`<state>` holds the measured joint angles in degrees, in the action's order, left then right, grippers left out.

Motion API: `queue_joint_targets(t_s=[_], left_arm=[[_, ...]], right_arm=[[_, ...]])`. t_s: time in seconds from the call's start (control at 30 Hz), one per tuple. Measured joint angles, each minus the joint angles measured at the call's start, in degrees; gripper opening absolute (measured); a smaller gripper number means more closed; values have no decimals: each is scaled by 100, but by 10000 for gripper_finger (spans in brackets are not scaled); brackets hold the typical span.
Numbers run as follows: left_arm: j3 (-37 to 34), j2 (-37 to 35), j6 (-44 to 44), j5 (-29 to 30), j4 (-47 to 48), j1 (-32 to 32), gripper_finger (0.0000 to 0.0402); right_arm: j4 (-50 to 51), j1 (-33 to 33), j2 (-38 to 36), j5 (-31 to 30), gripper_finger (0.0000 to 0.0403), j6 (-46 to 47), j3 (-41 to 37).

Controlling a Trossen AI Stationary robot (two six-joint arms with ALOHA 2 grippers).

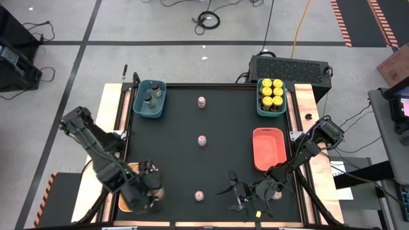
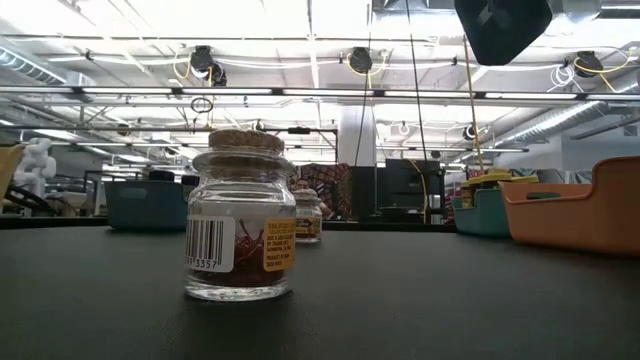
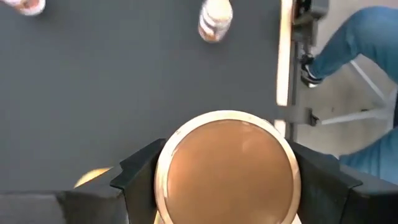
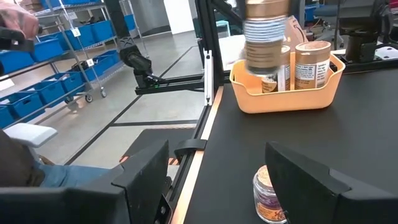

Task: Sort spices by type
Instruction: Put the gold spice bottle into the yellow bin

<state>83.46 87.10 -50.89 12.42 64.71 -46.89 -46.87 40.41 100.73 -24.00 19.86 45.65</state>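
Overhead and wrist views of a spice-sorting counter (image 1: 211, 147) covered in black. Left pincer (image 1: 152, 189) sits at the near left corner over a yellow-orange tray (image 4: 287, 93), its two fingers (image 3: 142, 171) clamped on the sides of a wide tan-lidded jar (image 3: 227, 168); the right wrist view shows this jar raised above the tray, which already holds similar tan-lidded jars (image 4: 312, 65). Right pincer (image 1: 241, 195) lies low near the front edge, right of centre, its fingers (image 4: 146, 169) apart with nothing between them; a small jar (image 4: 268, 194) stands on the counter just ahead of it. Three tiny pinkish-lidded jars stand in a line down the middle: one at the far side (image 1: 202, 101), one at the centre (image 1: 202, 140), one near the front (image 1: 199, 195). A teal tray (image 1: 140, 105) at the far left holds dark-lidded jars (image 1: 151, 96). A second teal tray (image 1: 259, 108) at the far right holds yellow-lidded jars (image 1: 272, 91). An orange-red tray (image 1: 268, 148) stands at the right. A person's jeans-clad leg (image 3: 348, 43) shows beyond the counter edge.
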Motion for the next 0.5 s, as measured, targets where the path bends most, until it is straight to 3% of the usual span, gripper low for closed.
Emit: queue_joint_targets(t_s=[0.27, 0.5], left_arm=[[0, -23, -910, -5, 75, -816, 281], [-7, -12, -1030, 532, 87, -1151, 281]], right_arm=[[2, -70, 0, -9, 260, 161, 0], [-136, -106, 0, -12, 260, 264, 0]])
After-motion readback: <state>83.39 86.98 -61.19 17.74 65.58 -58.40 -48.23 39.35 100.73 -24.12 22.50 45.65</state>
